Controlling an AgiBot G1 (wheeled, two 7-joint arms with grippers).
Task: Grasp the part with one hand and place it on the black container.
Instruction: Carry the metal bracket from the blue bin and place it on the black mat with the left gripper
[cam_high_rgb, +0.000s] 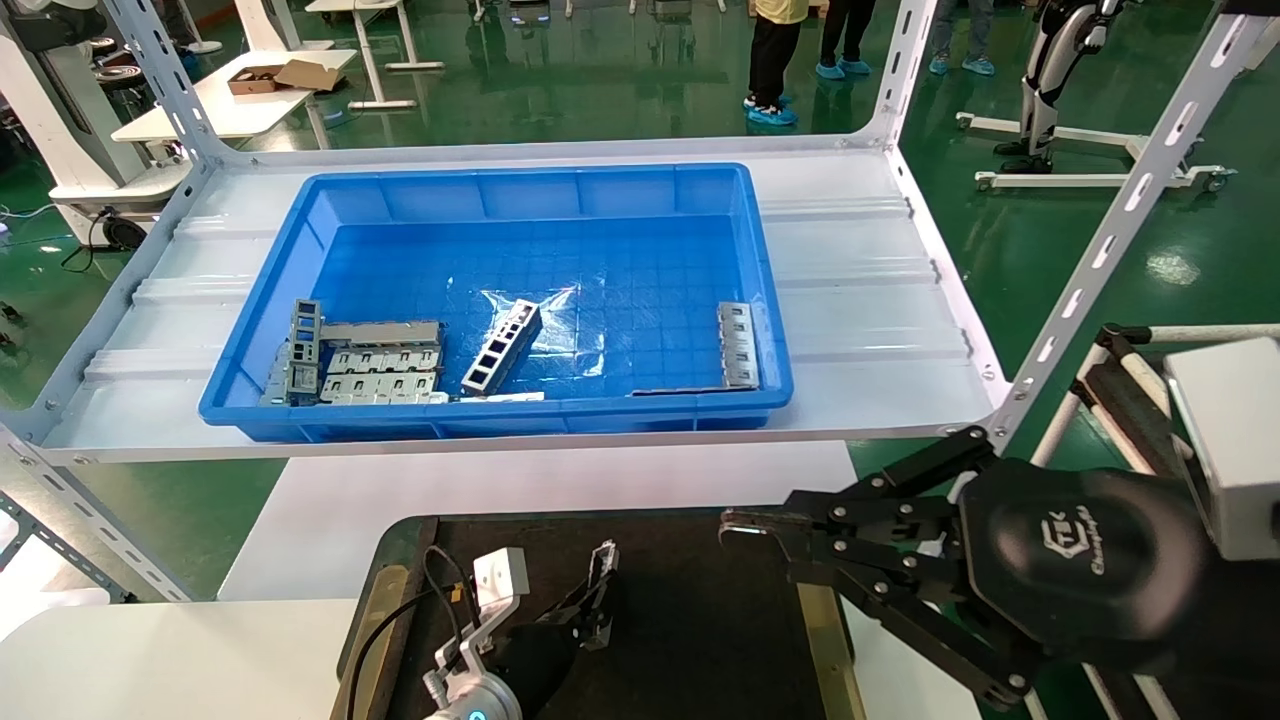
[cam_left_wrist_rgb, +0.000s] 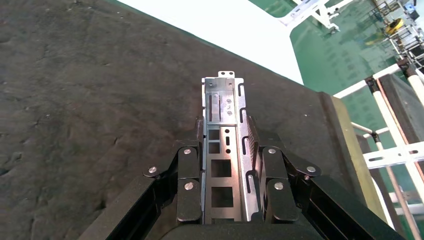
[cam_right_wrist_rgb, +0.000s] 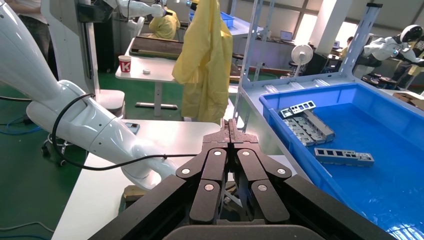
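Blue plastic forms the deep bin (cam_high_rgb: 300, 215) on the white shelf (cam_high_rgb: 880, 300), and several metal pieces lie on its floor: a cluster of flat slotted plates (cam_high_rgb: 385, 365) in the near left corner, a ladder-like bar with square holes (cam_high_rgb: 502, 347) lying diagonally near the middle, and another slotted plate (cam_high_rgb: 738, 345) against the right wall. Below the shelf sits the black container (cam_high_rgb: 700, 620), a flat tray with a dark matte surface and brass-coloured strips along its sides; nothing is seen lying loose on it.

The part (cam_left_wrist_rgb: 225, 150), a slim silver-grey channel bar with rectangular cutouts, is held over that tray by the left gripper (cam_left_wrist_rgb: 227, 150). Its long axis runs straight out between the fingers, the free end pointing away from the wrist, roughly toward the far edge of the tray and the shelf. The left jaws are clamped on the bar's two long sides, with about half its length sticking out past the fingertips.

The right gripper (cam_high_rgb: 735, 530) hangs over the tray's right edge, its jaws pressed together and holding nothing.
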